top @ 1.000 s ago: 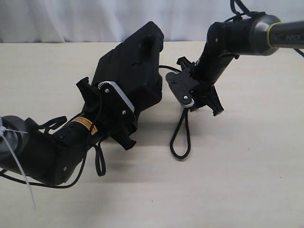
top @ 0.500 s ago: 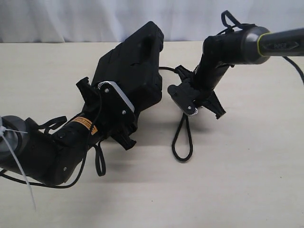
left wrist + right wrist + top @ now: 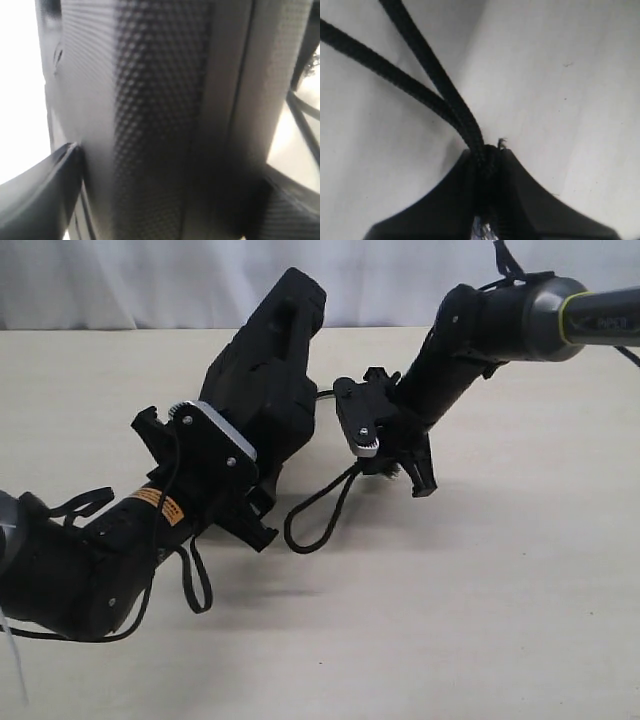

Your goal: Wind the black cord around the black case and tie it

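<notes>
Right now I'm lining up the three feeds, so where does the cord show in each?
Exterior: cord loops on the table, centre, hanging from the right tool.
Left wrist: the case fills it; blurred dark strands at one edge may be cord.
Right wrist: two strands run into the shut tool.
Shared landmark: the right tool pinching the cord, in exterior and right wrist.

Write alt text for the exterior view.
The left gripper grips the tilted case over a beige table. The right gripper pinches the cord, whose loop trails onto the table between the arms.
</notes>
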Robot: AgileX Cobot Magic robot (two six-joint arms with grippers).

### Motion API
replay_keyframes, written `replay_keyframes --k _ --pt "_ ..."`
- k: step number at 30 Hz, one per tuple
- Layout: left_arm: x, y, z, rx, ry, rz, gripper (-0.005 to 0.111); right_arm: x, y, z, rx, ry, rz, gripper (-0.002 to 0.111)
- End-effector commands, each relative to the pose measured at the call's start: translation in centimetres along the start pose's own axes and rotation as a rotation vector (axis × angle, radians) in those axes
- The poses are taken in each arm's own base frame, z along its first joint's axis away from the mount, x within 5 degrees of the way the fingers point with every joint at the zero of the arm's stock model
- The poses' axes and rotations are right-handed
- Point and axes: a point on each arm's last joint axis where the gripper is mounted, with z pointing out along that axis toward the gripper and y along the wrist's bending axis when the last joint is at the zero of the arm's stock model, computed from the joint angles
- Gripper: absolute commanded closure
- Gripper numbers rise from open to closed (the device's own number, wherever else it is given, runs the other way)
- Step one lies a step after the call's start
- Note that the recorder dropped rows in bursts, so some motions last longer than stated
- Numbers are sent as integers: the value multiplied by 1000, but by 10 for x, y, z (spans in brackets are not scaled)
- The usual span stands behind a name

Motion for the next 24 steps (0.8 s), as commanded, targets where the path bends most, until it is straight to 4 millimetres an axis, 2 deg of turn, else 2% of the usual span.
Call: replay_keyframes --k 1,6,17,24 --pt "6 3 -14 7 34 -100 107 -3 1 -9 -3 -28 86 104" --pt "17 5 -22 -22 88 -133 107 5 -3 -15 8 -101 288 104" --pt "21 8 -25 -64 110 -174 107 42 -11 -29 41 -225 655 104" --pt "20 12 -25 -109 91 -224 107 47 -18 -31 101 -235 885 104"
